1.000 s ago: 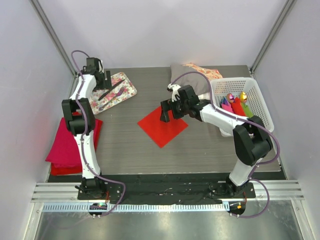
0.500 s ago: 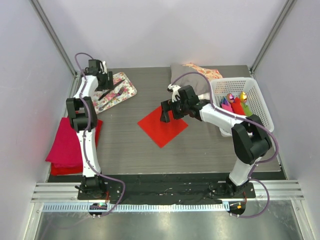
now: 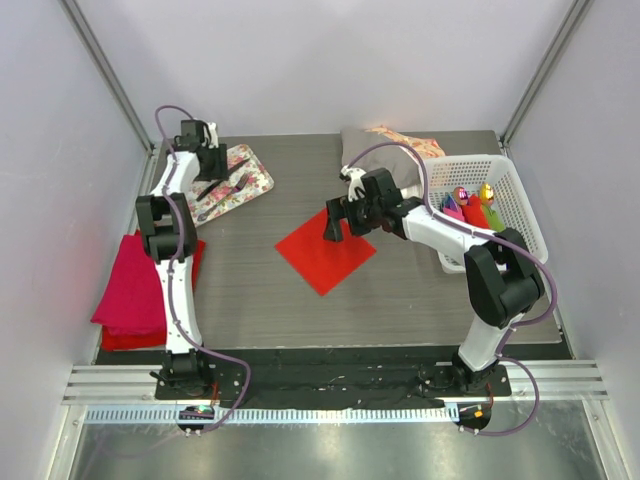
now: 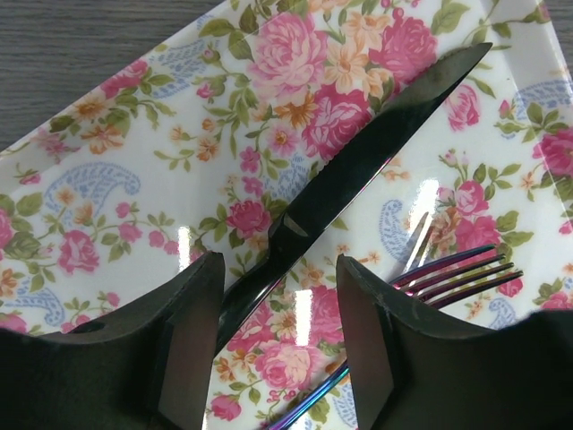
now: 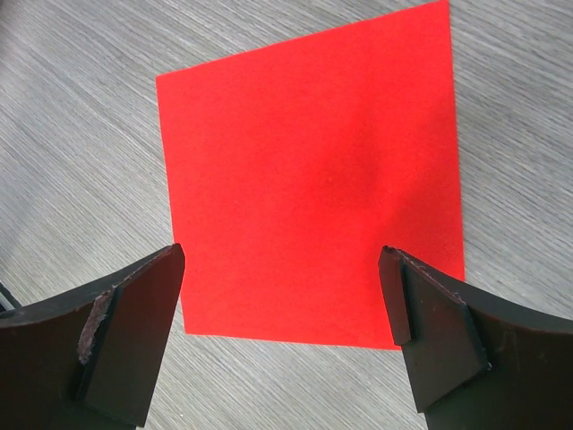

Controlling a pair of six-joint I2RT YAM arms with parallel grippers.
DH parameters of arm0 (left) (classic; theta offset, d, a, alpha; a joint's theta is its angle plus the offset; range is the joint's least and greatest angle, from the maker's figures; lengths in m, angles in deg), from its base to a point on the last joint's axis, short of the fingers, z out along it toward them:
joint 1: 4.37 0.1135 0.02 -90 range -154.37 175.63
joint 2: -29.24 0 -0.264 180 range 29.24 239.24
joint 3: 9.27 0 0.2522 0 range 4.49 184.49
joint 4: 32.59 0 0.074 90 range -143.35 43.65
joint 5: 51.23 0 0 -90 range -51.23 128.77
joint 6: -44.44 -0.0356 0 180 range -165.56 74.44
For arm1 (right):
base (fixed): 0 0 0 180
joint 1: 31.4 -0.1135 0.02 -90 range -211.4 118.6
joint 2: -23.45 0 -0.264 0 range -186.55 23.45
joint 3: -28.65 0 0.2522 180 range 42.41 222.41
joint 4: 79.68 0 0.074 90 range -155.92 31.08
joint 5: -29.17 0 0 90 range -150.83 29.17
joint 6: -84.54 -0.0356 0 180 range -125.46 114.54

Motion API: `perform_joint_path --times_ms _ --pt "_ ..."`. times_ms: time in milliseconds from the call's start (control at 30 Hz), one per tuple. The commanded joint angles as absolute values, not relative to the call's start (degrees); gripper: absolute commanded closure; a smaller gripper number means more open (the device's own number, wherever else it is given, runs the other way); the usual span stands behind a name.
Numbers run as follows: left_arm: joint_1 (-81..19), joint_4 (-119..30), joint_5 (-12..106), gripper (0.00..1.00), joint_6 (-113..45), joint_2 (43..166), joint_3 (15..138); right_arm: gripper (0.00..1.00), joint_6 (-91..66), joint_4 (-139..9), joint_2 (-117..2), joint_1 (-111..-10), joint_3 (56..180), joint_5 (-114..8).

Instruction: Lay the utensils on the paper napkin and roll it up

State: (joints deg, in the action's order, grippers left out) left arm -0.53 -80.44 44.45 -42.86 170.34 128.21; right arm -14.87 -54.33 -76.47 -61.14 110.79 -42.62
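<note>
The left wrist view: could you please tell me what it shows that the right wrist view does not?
Only the left wrist view shows the floral tray with the knife and fork on it, the left gripper open above the knife. Only the right wrist view shows the paper napkin, flat, with the right gripper open over it. Both show grey table and an open gripper holding nothing.
</note>
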Motion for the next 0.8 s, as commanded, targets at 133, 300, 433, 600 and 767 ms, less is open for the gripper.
perform_joint_path --times_ms 133,300,433,600,767 --pt "-1.3 -81.1 43.3 0.58 -45.3 170.6 128.2 0.0 -15.7 -56.9 -76.1 -60.7 111.4 -41.1" --pt "-2.5 -83.9 41.0 0.64 -46.9 169.3 126.4 0.0 -15.7 -57.2 -76.0 -60.5 111.4 -40.8" --pt "-2.5 -85.2 41.0 0.77 -47.1 168.5 124.4 0.0 -15.9 -57.4 -75.9 -60.5 111.6 -40.6" --pt "-2.5 -85.4 41.2 0.77 -47.8 167.6 123.0 0.0 -16.0 -57.5 -75.8 -60.5 111.4 -40.4" --pt "-2.5 -86.0 41.8 0.68 -47.8 169.0 123.8 0.0 -16.0 -57.7 -76.0 -60.4 111.3 -40.4"
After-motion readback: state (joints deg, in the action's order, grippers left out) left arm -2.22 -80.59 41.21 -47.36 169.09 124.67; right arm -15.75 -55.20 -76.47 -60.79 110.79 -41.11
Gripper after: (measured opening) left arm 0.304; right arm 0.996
